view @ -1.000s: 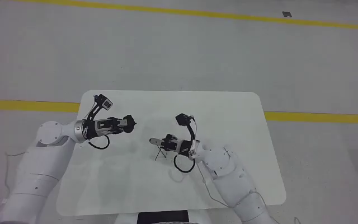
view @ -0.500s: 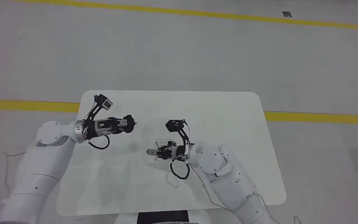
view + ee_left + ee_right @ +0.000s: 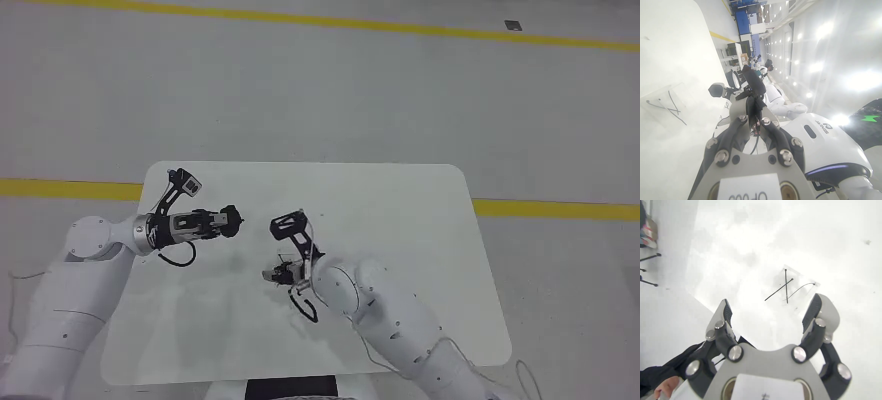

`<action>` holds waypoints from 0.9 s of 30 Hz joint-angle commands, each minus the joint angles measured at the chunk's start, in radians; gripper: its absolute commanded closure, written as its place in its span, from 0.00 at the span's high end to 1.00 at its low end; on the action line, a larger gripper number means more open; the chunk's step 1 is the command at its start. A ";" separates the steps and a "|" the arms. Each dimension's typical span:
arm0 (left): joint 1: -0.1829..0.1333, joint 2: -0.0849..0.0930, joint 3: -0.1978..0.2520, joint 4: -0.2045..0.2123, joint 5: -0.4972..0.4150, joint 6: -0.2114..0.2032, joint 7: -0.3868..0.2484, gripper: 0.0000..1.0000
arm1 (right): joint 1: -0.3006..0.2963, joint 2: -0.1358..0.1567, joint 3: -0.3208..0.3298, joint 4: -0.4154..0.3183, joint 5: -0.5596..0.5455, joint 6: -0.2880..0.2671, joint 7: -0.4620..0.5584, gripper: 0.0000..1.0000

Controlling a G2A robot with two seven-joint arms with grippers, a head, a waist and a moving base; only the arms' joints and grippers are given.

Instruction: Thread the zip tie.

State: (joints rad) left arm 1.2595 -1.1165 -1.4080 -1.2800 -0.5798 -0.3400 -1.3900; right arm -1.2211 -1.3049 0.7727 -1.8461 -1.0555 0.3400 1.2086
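**Near the ties [image 3: 786, 287], none gripped**

Top view: my left gripper [image 3: 232, 220] hangs over the table [image 3: 430, 200] left of centre, and my right gripper [image 3: 274, 273] sits low near the middle, close to it.

Left wrist view: my left fingers [image 3: 754, 83] are pressed together. Three black ties lie on a clear sheet [image 3: 662, 92] on the table, well apart from them.

Right wrist view: my right fingers [image 3: 727, 311] stand wide apart. The ties, two crossed and one curved, rest on the sheet just beyond the tips, untouched.
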 commanded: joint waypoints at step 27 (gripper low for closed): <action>0.000 0.000 0.000 0.000 0.000 0.000 0.000 0.00 | 0.042 -0.101 0.025 0.093 -0.173 0.000 0.181 1.00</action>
State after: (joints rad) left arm 1.2595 -1.1165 -1.4080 -1.2800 -0.5798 -0.3400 -1.3900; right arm -1.1778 -1.3978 0.7966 -1.7665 -1.2174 0.3401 1.3907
